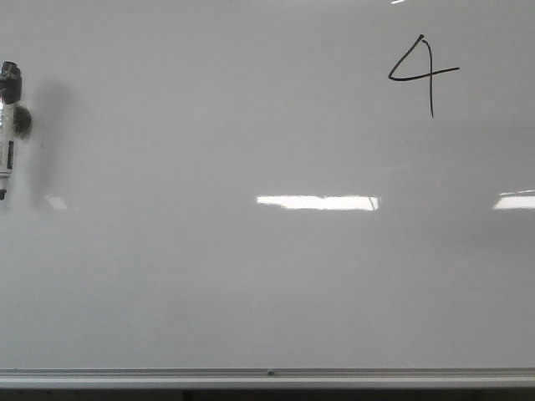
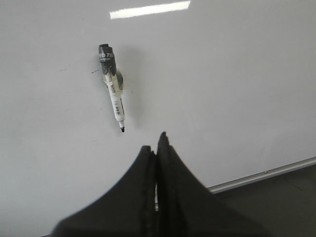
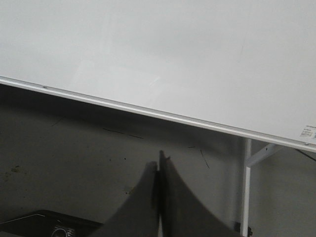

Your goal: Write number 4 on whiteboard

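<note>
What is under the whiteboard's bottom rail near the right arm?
Below the whiteboard rail there is dark floor, a white stand leg and a dark object at one corner. The right gripper, jaws shut, covers part of the floor.

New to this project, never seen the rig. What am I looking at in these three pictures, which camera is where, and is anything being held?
It is a two-armed robot facing a whiteboard. The front view looks straight at the board: a hand-drawn number 4 sits at upper right, and a marker sticks to the board at the far left, uncapped tip down.

The other two cameras ride on the wrists. The dark wedge at the bottom of each is that arm's gripper. The left gripper is shut and empty, with the marker just beyond it. The right gripper is also shut and empty, aimed at the board's bottom rail and the floor.
</note>
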Action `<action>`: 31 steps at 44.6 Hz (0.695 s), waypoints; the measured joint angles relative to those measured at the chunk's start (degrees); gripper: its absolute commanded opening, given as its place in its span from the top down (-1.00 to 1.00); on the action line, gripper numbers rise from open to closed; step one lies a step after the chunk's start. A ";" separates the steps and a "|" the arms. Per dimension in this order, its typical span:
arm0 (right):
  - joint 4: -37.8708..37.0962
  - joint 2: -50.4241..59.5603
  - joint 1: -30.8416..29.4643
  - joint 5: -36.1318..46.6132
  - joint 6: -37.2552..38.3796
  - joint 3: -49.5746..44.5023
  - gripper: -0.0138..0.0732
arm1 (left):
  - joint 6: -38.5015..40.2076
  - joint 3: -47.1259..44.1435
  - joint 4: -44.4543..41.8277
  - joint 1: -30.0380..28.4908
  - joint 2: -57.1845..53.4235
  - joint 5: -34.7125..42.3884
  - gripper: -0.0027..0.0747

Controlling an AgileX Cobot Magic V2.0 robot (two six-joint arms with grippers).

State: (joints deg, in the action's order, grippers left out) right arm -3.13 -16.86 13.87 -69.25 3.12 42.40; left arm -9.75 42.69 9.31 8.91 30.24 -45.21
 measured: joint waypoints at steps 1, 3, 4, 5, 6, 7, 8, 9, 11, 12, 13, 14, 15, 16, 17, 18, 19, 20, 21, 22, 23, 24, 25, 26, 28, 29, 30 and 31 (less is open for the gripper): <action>0.00 0.00 0.00 0.00 0.00 0.00 0.95 | 0.00 0.00 0.00 0.00 0.00 0.00 0.98; 0.00 0.00 0.00 0.00 0.00 0.00 0.95 | 0.00 0.00 0.00 0.00 0.00 0.00 0.98; 0.00 0.00 0.00 -0.10 0.00 0.00 0.95 | 0.00 0.00 0.00 0.00 0.00 0.00 0.98; 0.00 0.00 0.00 -0.09 0.00 0.00 0.95 | 0.00 0.00 0.00 0.00 0.00 0.00 0.98; 0.00 0.00 0.00 -0.09 0.00 0.00 0.95 | 0.00 0.00 0.00 0.00 0.00 0.00 0.98; 0.00 0.00 0.00 -0.09 0.00 0.00 0.95 | 0.00 0.00 0.00 0.00 0.00 0.00 0.98; 0.00 0.00 0.00 -0.09 0.00 0.00 0.95 | 0.00 0.00 0.00 0.00 0.00 0.00 0.98; 0.00 0.00 0.00 -0.09 0.00 0.00 0.95 | 0.00 0.00 0.00 0.00 0.00 0.00 0.98; 0.00 0.00 0.00 -0.09 0.00 0.00 0.95 | 0.00 -0.13 0.00 0.00 -0.26 0.26 0.98; 0.00 0.00 0.00 -0.09 0.00 0.00 0.95 | 0.00 -0.29 0.00 0.00 -0.55 0.66 0.98; 0.00 0.00 0.00 -0.09 0.00 0.00 0.95 | 0.00 -0.63 0.14 0.00 -0.96 0.94 0.98; 0.00 0.00 0.00 -0.09 0.00 0.00 0.95 | 0.00 -0.98 0.13 0.00 -1.65 1.08 0.98; 0.00 0.00 0.00 -0.20 0.00 0.00 0.95 | 0.00 -1.34 0.16 0.00 -2.29 1.23 0.98; 0.00 0.00 0.00 -0.13 0.00 0.00 0.95 | 0.00 -1.90 0.16 0.00 -3.04 1.48 0.98; 0.00 0.00 0.00 -0.13 0.00 0.00 0.95 | -0.28 -2.37 -0.11 -0.30 -3.85 1.65 0.98; 0.00 0.00 0.00 -0.13 0.00 0.00 0.95 | -0.74 -2.90 -0.85 -0.42 -5.01 2.13 0.98; 0.00 0.00 0.00 -0.13 0.00 0.00 0.95 | -0.98 -3.54 -1.38 -0.75 -5.95 2.66 0.98; 0.00 0.00 0.00 -0.13 0.00 0.00 0.95 | -1.23 -4.58 -2.34 -1.29 -6.97 3.42 0.98; 0.00 0.00 0.00 -0.13 0.00 0.00 0.95 | -1.34 -5.49 -3.22 -1.72 -8.41 4.69 0.98; 0.00 0.00 0.00 -0.13 0.00 0.00 0.95 | -1.47 -6.52 -3.66 -2.16 -9.54 5.74 0.98; 0.00 0.00 0.00 -0.24 0.00 0.00 0.95 | -1.57 -8.10 -4.33 -2.61 -10.72 6.88 0.98; 0.00 0.00 0.00 -0.23 0.00 0.00 0.95 | -1.56 -9.41 -4.65 -3.00 -11.92 8.06 0.98; 0.00 0.00 0.00 -0.23 0.00 0.00 0.95 | -1.56 -10.83 -4.85 -3.53 -13.55 9.81 0.98; 0.00 0.00 0.00 -0.23 0.00 0.00 0.95 | -1.56 -12.35 -5.01 -3.87 -14.38 11.17 0.98; 0.00 0.00 0.00 -0.23 0.00 0.00 0.95 | -1.59 -15.62 -5.16 -4.44 -17.25 14.10 0.98; 0.00 0.00 0.00 -0.23 0.00 0.00 0.95 | -1.69 -17.34 -5.16 -4.63 -18.50 15.61 0.98; 0.00 0.00 0.00 -0.23 0.00 0.00 0.95 | -1.69 -19.70 -5.16 -5.00 -19.74 17.61 0.98; 0.00 0.00 0.00 -0.23 0.00 0.00 0.95 | -1.69 -21.48 -5.16 -5.05 -20.98 18.61 0.98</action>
State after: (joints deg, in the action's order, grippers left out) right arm -3.13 -16.86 13.87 -69.47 3.12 42.40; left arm -11.45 21.21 4.15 3.86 9.27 -26.60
